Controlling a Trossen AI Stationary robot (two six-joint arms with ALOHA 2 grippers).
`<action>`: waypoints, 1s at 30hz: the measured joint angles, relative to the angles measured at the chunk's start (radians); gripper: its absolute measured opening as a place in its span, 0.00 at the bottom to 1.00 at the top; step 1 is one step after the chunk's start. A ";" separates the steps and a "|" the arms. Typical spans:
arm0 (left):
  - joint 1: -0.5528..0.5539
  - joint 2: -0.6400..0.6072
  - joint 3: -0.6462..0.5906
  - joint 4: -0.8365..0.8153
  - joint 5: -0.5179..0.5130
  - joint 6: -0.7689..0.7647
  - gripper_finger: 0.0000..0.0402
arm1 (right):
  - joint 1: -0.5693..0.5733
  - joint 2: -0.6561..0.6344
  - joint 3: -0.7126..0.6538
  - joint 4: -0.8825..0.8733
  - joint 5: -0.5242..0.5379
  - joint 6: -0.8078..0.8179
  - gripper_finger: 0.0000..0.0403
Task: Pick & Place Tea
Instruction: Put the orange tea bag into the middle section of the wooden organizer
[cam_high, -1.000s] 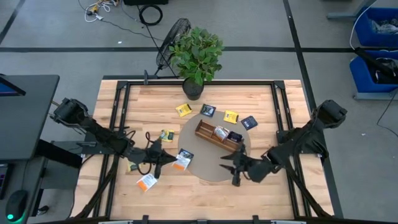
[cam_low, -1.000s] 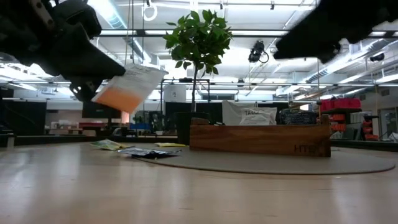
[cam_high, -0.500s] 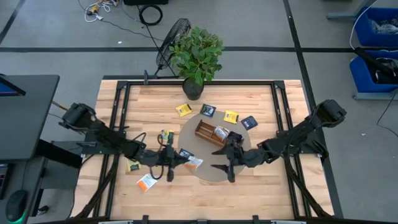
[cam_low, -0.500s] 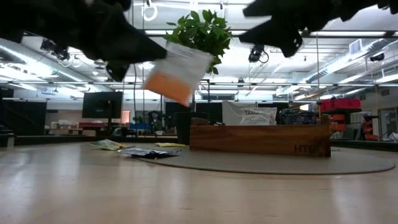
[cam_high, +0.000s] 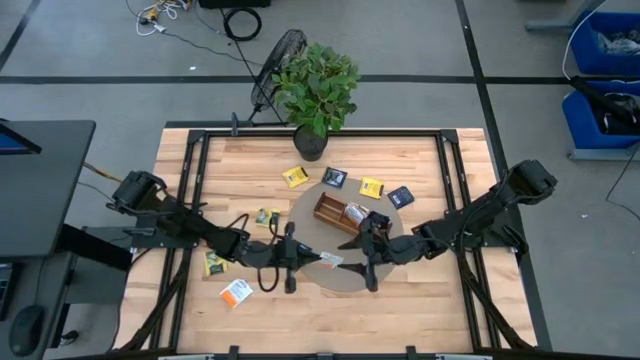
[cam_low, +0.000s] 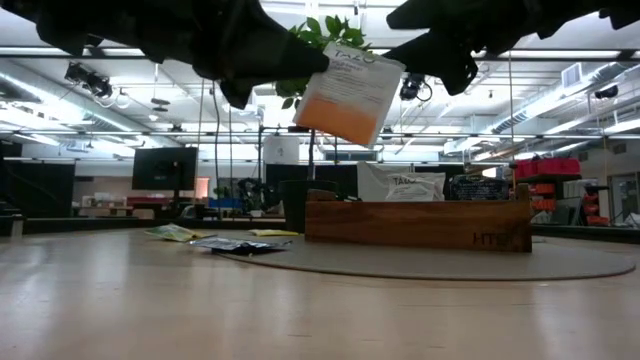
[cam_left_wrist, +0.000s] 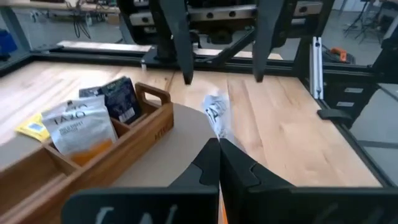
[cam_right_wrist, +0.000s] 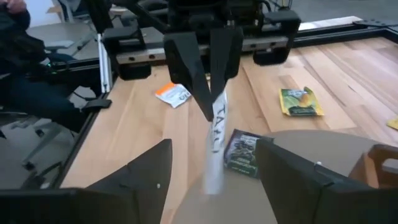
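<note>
The left gripper (cam_high: 312, 258) hangs over the near edge of the round mat (cam_high: 300, 225). Its fingers (cam_left_wrist: 208, 163) are pinched tight on a white and orange tea packet (cam_low: 350, 93). The packet is up in the air, tilted, above the mat and in front of the wooden box (cam_high: 350, 218).

The right gripper (cam_high: 356, 272) is just beside it, facing it from the other side. Its two fingers (cam_right_wrist: 149, 171) are spread wide with the packet's edge between them, and they do not touch it.

The wooden box sits on the mat. It has a white and orange packet (cam_left_wrist: 79, 126) and a dark blue packet (cam_left_wrist: 121, 99) standing in it.

More packets lie flat around. One dark packet (cam_high: 298, 246) rests on the mat's left side. A green one (cam_high: 268, 216) and another green one (cam_high: 213, 265) lie on the table (cam_high: 230, 160) to the left. A white and orange one (cam_high: 236, 292) lies near the front. At the back sit a yellow one (cam_high: 295, 176), a dark blue one (cam_high: 335, 177), another yellow one (cam_high: 371, 186) and one more dark blue one (cam_high: 401, 197).

A potted plant (cam_high: 316, 92) stands at the back edge of the table, well away from both grippers.
</note>
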 joint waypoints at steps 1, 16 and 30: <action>0.000 0.000 0.001 0.001 0.000 0.002 0.00 | 0.000 0.000 0.000 -0.006 0.000 0.000 0.59; 0.011 0.000 0.001 0.045 0.023 0.011 0.00 | -0.005 0.000 0.000 -0.035 -0.006 0.015 0.47; 0.012 0.000 0.001 0.045 0.029 0.006 0.01 | -0.019 0.001 0.000 -0.047 -0.004 0.022 0.03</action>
